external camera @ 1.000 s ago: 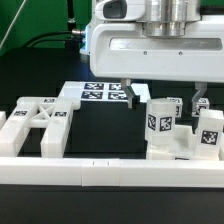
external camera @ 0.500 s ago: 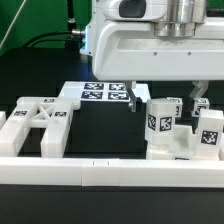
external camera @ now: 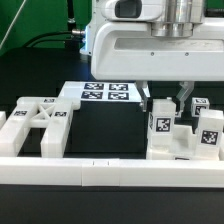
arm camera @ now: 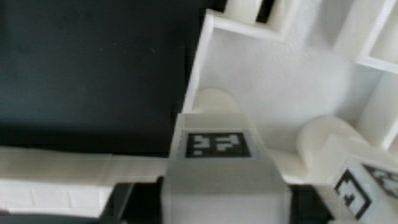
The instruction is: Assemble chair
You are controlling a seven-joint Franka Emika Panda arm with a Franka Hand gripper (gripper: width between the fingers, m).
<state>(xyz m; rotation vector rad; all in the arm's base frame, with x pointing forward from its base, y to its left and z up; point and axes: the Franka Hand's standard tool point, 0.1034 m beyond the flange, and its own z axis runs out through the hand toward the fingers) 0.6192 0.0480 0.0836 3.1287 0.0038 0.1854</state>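
Tool (external camera: pixel 165 102) is pinched narrow on an upright tagged post (external camera: pixel 160 124) of the chair, one finger on each side, at the ext. view's right.

Ext. view only: the marker board (external camera: pixel 100 93) lies flat on the dark tabletop (external camera: pixel 95 135) behind. An open frame piece (external camera: pixel 38 122) w/ crossbars sits well apart at the ext. view's left. A long white rail (external camera: pixel 100 172) runs along the front edge.

Wrist view only: looks down along the gripped post, so its square tag fills the middle of the pic. A second post (arm camera: pixel 334 145) stands just beside it, carrying its own tag. A flat white slab (arm camera: pixel 285 60) spreads beyond both, w/ dark tabletop next to it. Whether the posts touch can't be told.

All chair parts are chunky matte-white plastic, blocky w/ softened corners, tagged in black & white squares. The tabletop is plain black, no sheen.
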